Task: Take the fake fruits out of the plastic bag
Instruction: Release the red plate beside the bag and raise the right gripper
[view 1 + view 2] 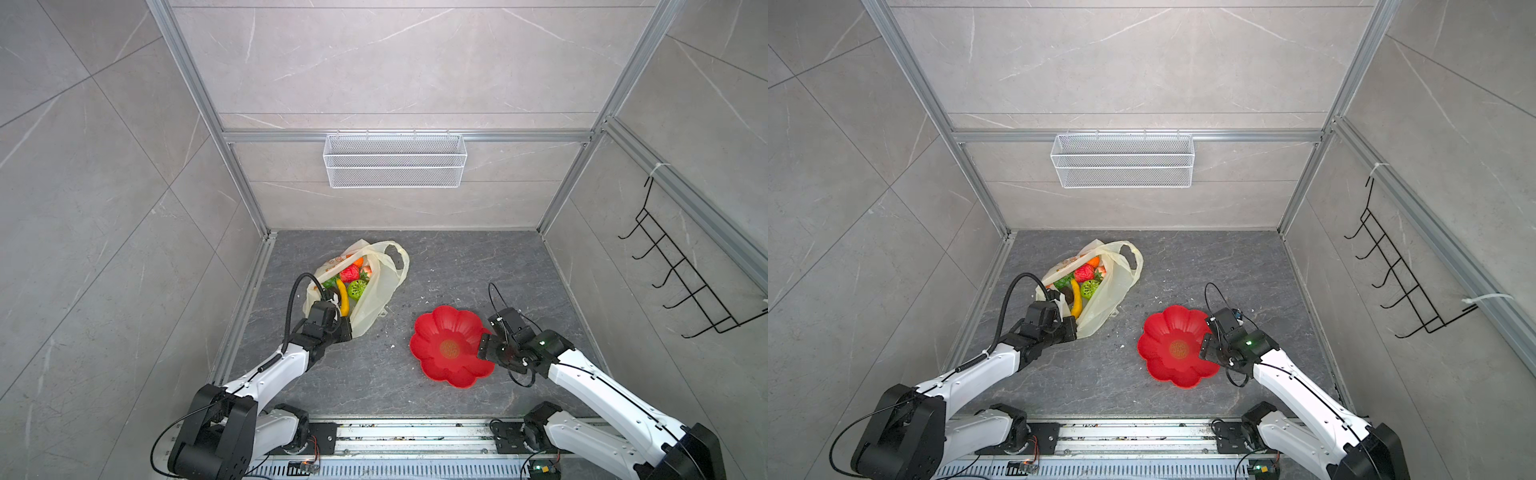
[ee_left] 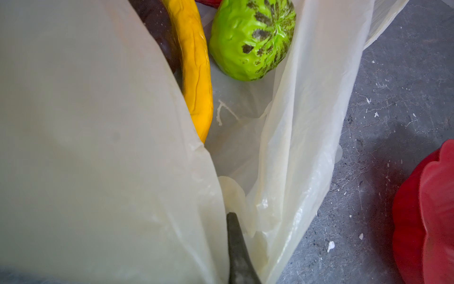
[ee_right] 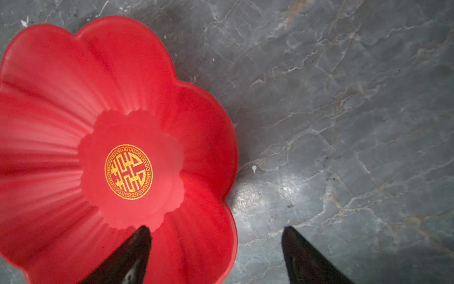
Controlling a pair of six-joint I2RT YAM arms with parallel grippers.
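- My left end effector (image 1: pixel 345 328) is clamped fully closed on the near edge of the plastic bag (image 1: pixel 376 291). In the left wrist view one dark finger (image 2: pixel 235 246) shows against the film. The other is hidden behind it.
- The plastic bag lies on the counter (image 1: pixel 478 266), left of centre. Its mouth gapes upward and its loop handles point toward the back wall.
- The fake fruits (image 1: pixel 351 280) are all inside the bag. The yellow banana (image 2: pixel 194 61) lies just beside the green bumpy ball (image 2: pixel 253 37). A red piece (image 1: pixel 350 273) and an orange piece (image 1: pixel 358 262) sit farther back.
- My right end effector (image 3: pixel 215 228) is spread wide and grips nothing. One finger is over the red flower-shaped plate (image 3: pixel 208 110) and the other over bare counter.
- The plate rests on the counter to the right of the bag, apart from it.
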